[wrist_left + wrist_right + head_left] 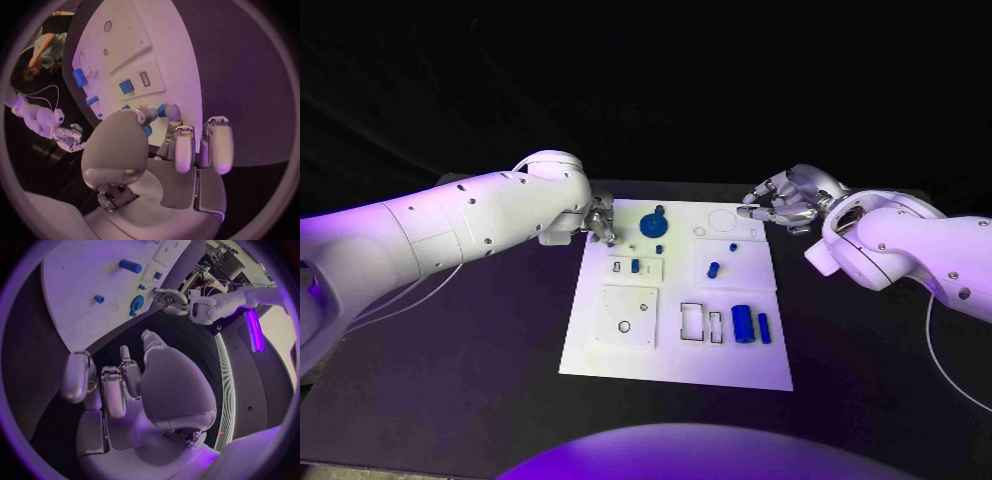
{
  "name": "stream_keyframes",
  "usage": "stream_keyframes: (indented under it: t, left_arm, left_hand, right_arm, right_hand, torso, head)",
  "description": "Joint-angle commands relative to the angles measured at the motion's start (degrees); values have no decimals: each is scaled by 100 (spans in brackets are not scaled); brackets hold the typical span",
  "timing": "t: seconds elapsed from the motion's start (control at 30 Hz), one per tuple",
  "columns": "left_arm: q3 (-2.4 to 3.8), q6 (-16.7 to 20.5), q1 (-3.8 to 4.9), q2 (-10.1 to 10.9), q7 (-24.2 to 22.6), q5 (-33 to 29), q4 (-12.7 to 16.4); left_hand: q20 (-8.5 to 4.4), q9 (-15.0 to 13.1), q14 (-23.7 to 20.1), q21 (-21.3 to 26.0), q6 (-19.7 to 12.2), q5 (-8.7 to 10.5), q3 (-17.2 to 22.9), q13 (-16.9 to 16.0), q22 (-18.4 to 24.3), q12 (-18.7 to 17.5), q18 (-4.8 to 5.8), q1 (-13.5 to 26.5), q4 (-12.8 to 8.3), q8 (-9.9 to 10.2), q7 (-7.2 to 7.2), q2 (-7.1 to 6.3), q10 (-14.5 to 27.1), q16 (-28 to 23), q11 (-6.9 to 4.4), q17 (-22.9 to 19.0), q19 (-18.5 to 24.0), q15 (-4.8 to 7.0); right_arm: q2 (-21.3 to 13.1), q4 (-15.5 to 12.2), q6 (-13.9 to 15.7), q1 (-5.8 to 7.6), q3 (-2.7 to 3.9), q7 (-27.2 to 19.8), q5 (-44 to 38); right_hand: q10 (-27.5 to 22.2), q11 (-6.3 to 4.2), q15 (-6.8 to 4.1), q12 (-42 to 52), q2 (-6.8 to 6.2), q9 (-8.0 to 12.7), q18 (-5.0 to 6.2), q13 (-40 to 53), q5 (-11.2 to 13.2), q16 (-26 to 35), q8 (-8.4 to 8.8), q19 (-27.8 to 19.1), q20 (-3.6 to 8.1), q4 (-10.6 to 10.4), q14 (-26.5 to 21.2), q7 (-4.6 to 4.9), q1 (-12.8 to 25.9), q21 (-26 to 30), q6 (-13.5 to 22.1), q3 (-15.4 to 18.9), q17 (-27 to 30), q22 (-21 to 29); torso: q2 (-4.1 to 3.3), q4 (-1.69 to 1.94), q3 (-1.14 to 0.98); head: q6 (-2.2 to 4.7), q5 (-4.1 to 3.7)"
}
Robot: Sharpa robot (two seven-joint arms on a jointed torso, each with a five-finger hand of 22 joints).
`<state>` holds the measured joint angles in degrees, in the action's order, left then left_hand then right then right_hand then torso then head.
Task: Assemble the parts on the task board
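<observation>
Both hands are being held at the far end of the task board (678, 340), on the black table (444, 400).

The left hand (600, 221) is being held at the board's far left corner, fingers curled and a small blue part gripped. The right hand (788, 203) is being kept just off the far right corner, fingers nearly closed and empty. A blue round part (656, 222) is lying near the far edge, small blue parts (713, 268) mid-board, and two blue upright pieces (750, 326) near the right edge.
</observation>
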<state>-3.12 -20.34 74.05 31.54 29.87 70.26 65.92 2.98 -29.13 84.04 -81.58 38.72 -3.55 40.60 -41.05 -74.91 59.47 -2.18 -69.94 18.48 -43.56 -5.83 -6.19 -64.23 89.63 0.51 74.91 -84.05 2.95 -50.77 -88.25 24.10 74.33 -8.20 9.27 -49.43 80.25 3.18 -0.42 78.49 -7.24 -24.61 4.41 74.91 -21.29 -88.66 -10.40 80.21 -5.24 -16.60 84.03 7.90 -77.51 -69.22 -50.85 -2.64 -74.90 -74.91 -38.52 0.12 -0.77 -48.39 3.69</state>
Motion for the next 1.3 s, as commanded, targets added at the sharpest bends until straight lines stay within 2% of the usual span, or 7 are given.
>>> stream_keyframes:
  t: [0.03,0.43,0.77,0.87,1.03,1.2,1.3]
  left_arm:
    - [-14,-52,-22,20,14,-71,13]
    - [-13,62,-21,85,-18,-214,0]
    - [-13,178,-21,94,-43,-295,-4]
    - [-13,274,-21,111,-70,-383,8]
    - [26,400,-18,190,-112,-690,85]
    - [82,417,15,374,-115,-1152,305]
    - [98,449,30,487,-94,-1405,451]
  left_hand:
    - [39,-377,596,11,93,-66,1367,-5,-1169,44,2,109,-1326,-737,91,-6,-42,37,-19,1509,-147,2]
    - [28,-445,596,8,66,-215,1476,1,-1177,55,3,199,-1384,-822,102,-26,-56,37,-29,1509,-153,14]
    - [25,-458,596,10,49,-135,1495,-25,-1179,83,3,238,-1398,-834,103,-20,-92,37,-30,1509,-153,16]
    - [21,-476,596,8,53,0,1504,-54,-1184,117,4,287,-1407,-858,112,-8,-144,37,-38,1509,-157,22]
    - [18,-489,596,22,82,-1,1510,-202,-1181,228,1,311,-1426,-892,131,-18,-261,37,-48,1509,-152,27]
    - [-17,-524,596,36,168,-469,1562,-161,-1188,223,-1,501,-1465,-1021,185,-134,-324,37,-89,1509,-153,65]
    - [-48,-547,596,32,242,-898,1594,-144,-1197,215,0,653,-1500,-1120,228,-220,-380,37,-127,1509,-162,103]
  right_arm:
    - [0,-2,-75,-5,0,-29,-19]
    - [-7,-3,-78,-7,0,-35,-19]
    - [-5,2,-77,-8,0,-40,-19]
    - [-5,2,-78,-9,0,-41,-18]
    - [-6,5,-79,-10,0,-43,-17]
    - [-8,17,-82,-11,0,-43,-12]
    - [-10,21,-85,-12,0,-43,-11]
  right_hand:
    - [-14,-4,-51,-6,-18,-8,59,173,-34,38,-32,-40,8,-11,482,-5,54,22,39,-25,-1026,-193]
    - [-13,-4,-51,-4,-13,-10,60,174,-43,38,-35,-41,8,-10,483,-5,72,27,41,-27,-1028,-191]
    - [-13,-4,-51,-4,-13,-10,60,174,-43,38,-35,-41,8,-10,483,-5,72,27,41,-27,-1028,-191]
    - [-13,-4,-51,-4,-13,-10,60,174,-43,38,-35,-41,8,-10,483,-5,72,27,41,-27,-1028,-191]
    - [-13,-4,-51,-3,-11,-11,61,174,-47,39,-37,-42,8,-8,482,-5,85,32,43,-28,-1025,-189]
    - [-13,-4,-51,-3,-11,-11,61,174,-47,39,-37,-42,8,-8,482,-5,85,32,43,-28,-1025,-189]
    - [-13,-4,-51,-3,-11,-11,61,174,-47,39,-37,-42,8,-8,482,-5,85,32,43,-28,-1025,-189]
  torso:
    - [-3,1,0]
    - [-1,5,-1]
    - [-3,-2,0]
    - [-4,-1,-2]
    - [2,6,0]
    - [14,10,-4]
    - [22,14,-5]
  head:
    - [5,2]
    - [10,-7]
    - [10,1]
    - [14,5]
    - [18,1]
    - [16,5]
    - [17,6]
